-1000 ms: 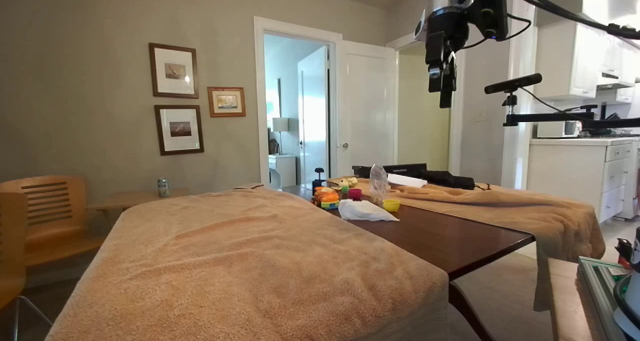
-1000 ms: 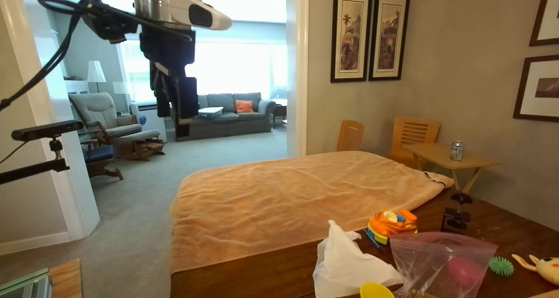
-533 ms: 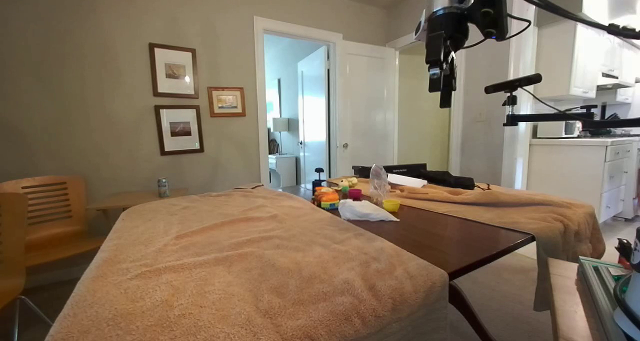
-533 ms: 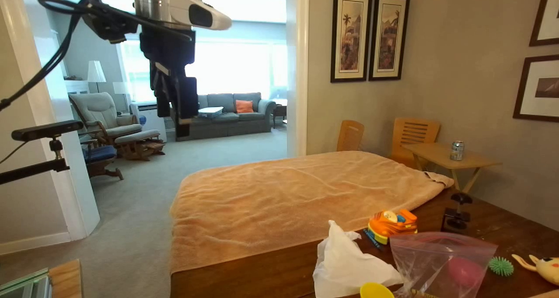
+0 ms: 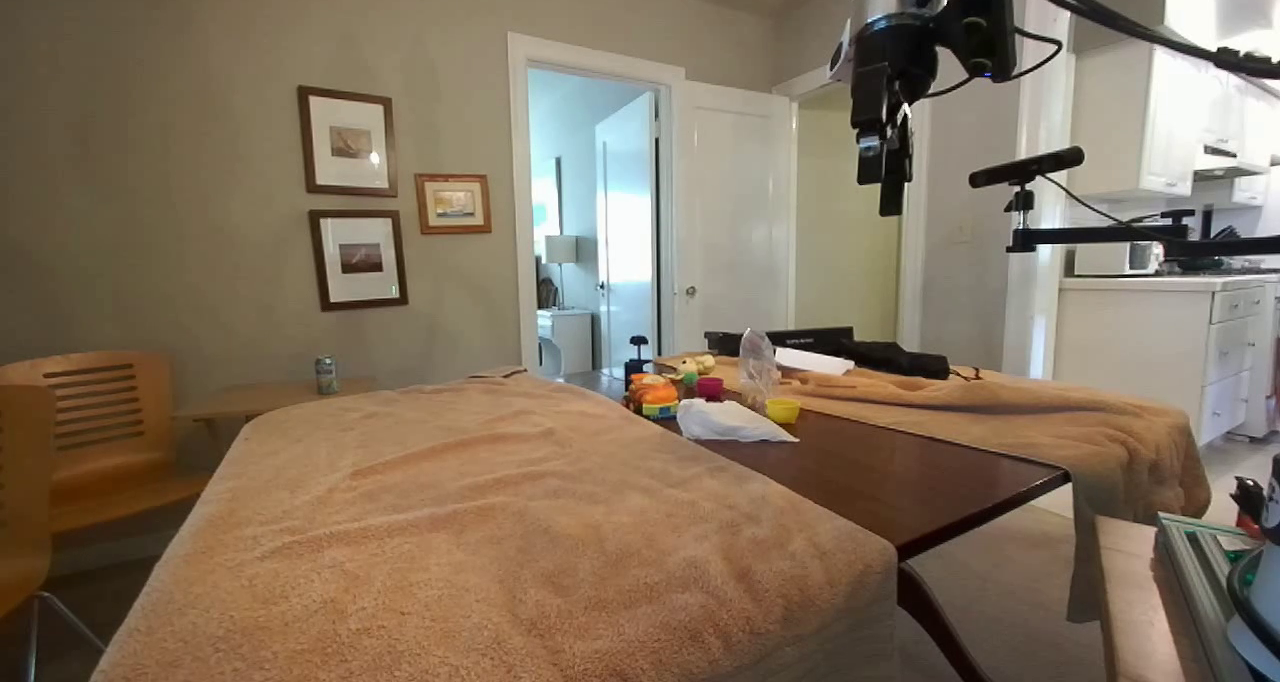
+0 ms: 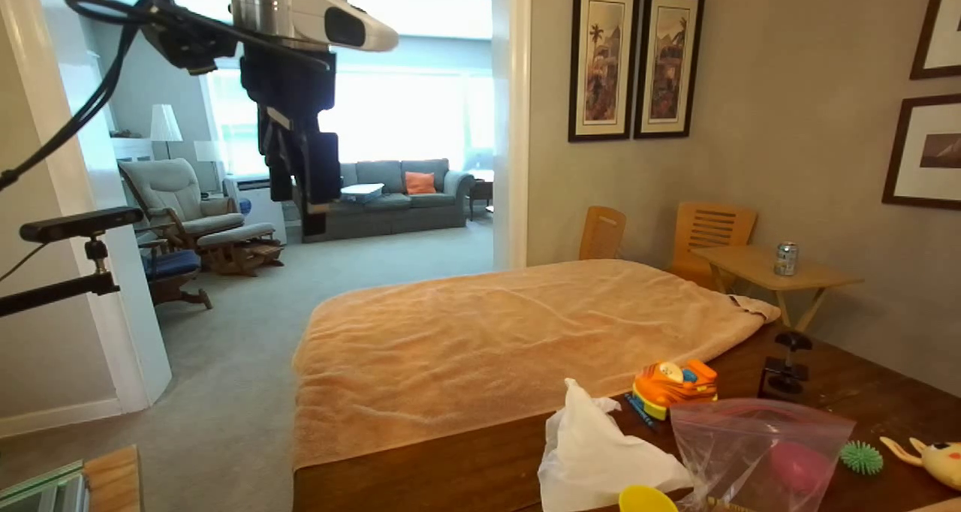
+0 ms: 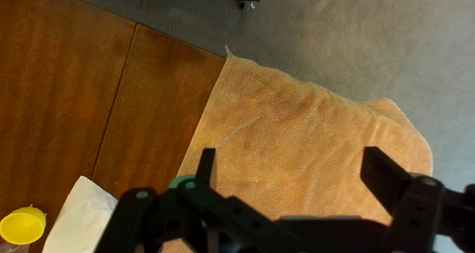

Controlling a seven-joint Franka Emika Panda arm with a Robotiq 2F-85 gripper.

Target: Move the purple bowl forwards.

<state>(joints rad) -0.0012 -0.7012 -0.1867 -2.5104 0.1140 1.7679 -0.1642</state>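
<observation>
The purple bowl [image 5: 710, 389] is small, round and magenta, on the dark wooden table [image 5: 890, 482] among several other items. In an exterior view it shows blurred through a clear plastic bag [image 6: 751, 444], where the bowl [image 6: 799, 467] looks pink. It is out of view in the wrist view. My gripper [image 5: 880, 194] hangs high above the table, well apart from the bowl, and points down. The gripper [image 6: 300, 215] is at upper left in an exterior view. In the wrist view the gripper [image 7: 288, 154] has its fingers wide apart with only towel visible far below between them.
Around the bowl are a yellow bowl [image 5: 782, 411], a crumpled white sheet [image 6: 601, 452], an orange toy [image 6: 673, 388], a spiky green ball [image 6: 861, 458], a plush toy [image 6: 938, 459] and a black clamp [image 6: 787, 365]. Orange towels [image 5: 500, 522] cover surfaces beside the table. A camera arm [image 5: 1100, 232] stands near the gripper.
</observation>
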